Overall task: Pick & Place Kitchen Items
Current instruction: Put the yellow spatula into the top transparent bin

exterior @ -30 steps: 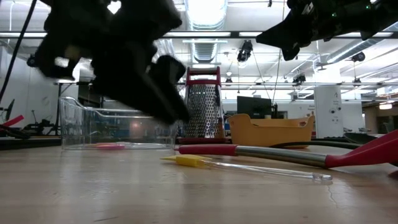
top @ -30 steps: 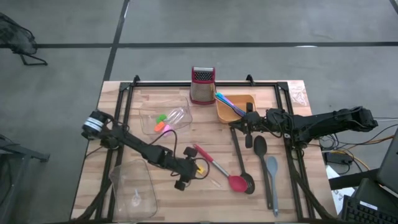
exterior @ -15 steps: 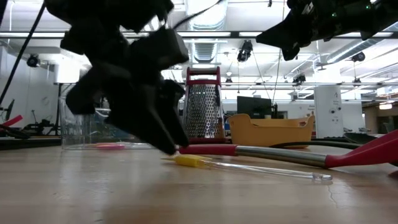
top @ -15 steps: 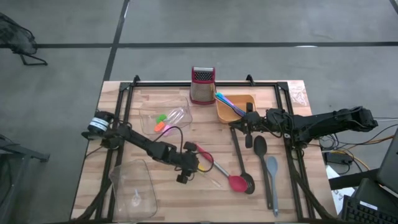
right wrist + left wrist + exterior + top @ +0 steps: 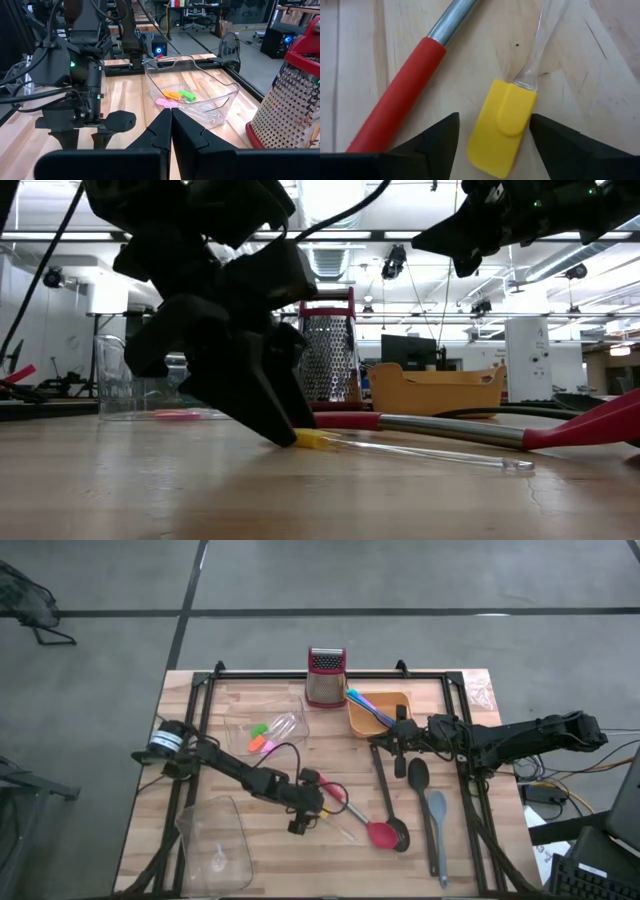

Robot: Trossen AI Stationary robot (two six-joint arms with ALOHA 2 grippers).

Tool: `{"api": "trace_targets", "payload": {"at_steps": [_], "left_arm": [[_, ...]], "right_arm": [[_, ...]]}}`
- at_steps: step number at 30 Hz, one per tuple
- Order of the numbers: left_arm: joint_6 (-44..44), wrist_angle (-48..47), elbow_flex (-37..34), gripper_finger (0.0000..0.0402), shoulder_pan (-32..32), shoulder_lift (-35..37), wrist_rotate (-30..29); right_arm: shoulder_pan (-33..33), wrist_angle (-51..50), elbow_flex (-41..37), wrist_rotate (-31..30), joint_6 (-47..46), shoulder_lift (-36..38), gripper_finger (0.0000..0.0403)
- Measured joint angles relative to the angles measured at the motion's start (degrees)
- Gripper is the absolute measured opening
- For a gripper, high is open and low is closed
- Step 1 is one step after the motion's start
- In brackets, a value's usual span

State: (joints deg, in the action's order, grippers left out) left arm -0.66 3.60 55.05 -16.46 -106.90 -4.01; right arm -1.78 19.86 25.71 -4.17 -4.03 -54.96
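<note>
wood table (image 5: 200, 740) | on it: 2 clear tubs (image 5: 262, 732), grater (image 5: 324, 677), orange tray (image 5: 378, 714), spoons (image 5: 418, 780), yellow spatula (image 5: 502, 125)

yellow spatula head (image 5: 502, 127) — clear handle, red spoon handle (image 5: 400, 97), black hand (image 5: 492, 137)

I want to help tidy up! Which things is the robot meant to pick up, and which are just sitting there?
For the job:
yellow spatula, between the open left gripper fingers
red spoon
black spoon
grey spoon

Just sitting there:
grater
orange tray
clear tubs
</note>
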Motion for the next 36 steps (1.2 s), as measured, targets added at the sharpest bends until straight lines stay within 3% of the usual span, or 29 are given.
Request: {"api": "trace_targets", "payload": {"at_steps": [6,18,25,36], "left_arm": [[2.3,-0.1,-0.2,0.022,0.4,-0.2,2.6],[1.5,-0.4,-0.3,0.0068,0.3,-0.1,3.4],[-0.4,-1.1,0.5,0.0008,0.1,0.4,4.1],[-0.4,-0.8,1.0,0.0015,-0.2,0.8,4.2]], "right_arm": [[0.0,0.0,0.0,0.0,0.0,0.0,0.0008],[0.0,0.0,0.0,0.0,0.0,0.0,0.0008],[0.0,0.0,0.0,0.0,0.0,0.0,0.0008],[0.0,0.0,0.0,0.0,0.0,0.0,0.0008]]}}
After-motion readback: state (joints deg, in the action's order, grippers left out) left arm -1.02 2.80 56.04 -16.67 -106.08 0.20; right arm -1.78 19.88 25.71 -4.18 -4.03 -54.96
